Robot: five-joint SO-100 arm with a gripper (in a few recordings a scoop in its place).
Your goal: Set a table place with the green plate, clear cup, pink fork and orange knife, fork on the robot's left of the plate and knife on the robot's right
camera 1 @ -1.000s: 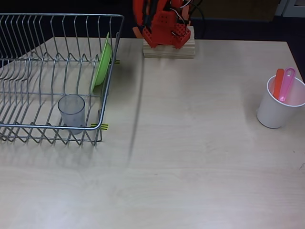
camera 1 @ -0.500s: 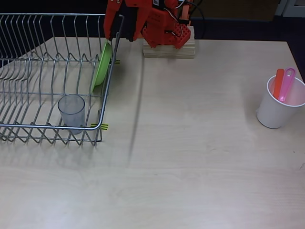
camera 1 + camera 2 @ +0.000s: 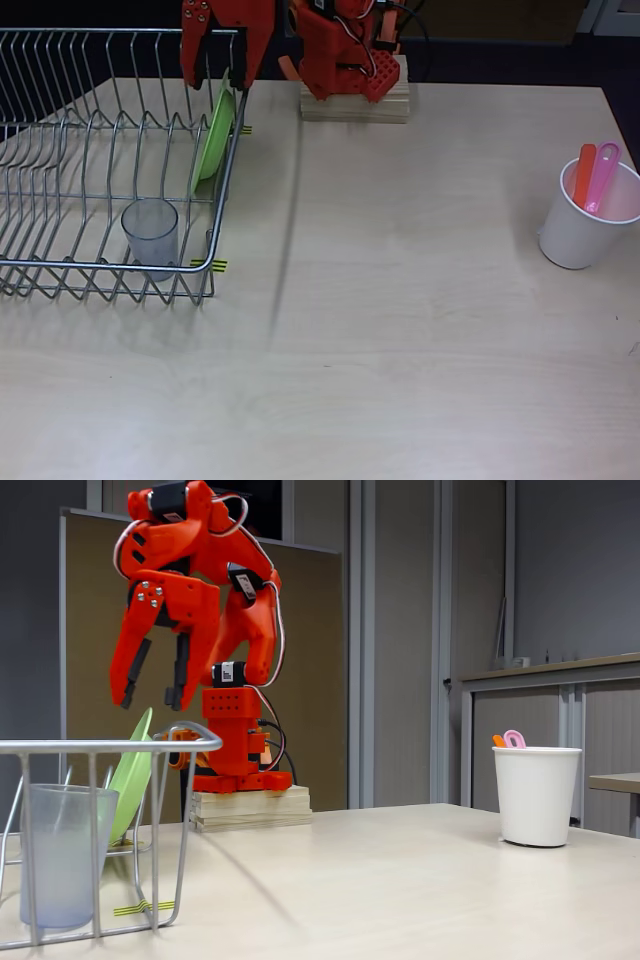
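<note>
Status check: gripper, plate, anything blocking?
Gripper open, empty, above plate. Plate on edge in rack, untouched. Rack wires flank plate; cup in rack, apart.

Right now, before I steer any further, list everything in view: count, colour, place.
Green plate: one, lime green, standing on edge in the rack's right end.
Clear cup: one, greyish translucent, upright in the rack's near corner.
Dish rack: one, silver wire, overhead view's left.
White cup: one, white, overhead view's right, holding the cutlery.
Orange knife: one, orange, in the white cup.
Pink fork: one, pink, beside the knife.
Wooden block: one, pale, under the arm's base.
Table: one, pale wood grain.
Gripper: one, red-orange, open, above the plate.
</note>
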